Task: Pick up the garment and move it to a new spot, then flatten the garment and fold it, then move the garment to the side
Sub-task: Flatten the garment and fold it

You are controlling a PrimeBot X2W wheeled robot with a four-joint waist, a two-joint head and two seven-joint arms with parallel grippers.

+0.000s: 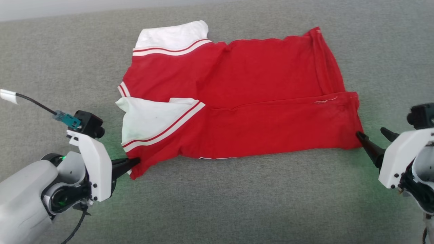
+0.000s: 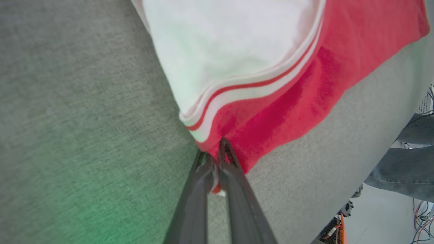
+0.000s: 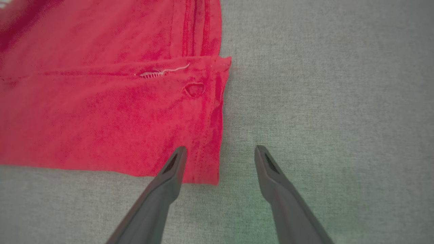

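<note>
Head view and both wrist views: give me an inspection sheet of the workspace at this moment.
Surface: grey fabric surface, with a green glow near both grippers.
Job's things: red shirt with white sleeves, lying flat, near edge folded over; loose white thread near the hem.
Clutter: nothing seen.
Grippers: left gripper shut on the shirt's near corner; right gripper open, one finger over the hem corner, the other over bare surface.
Cables: black cable on the left wrist; loose wires beyond the surface's edge.
Surroundings: denim, possibly a person's legs, beside the surface.
</note>
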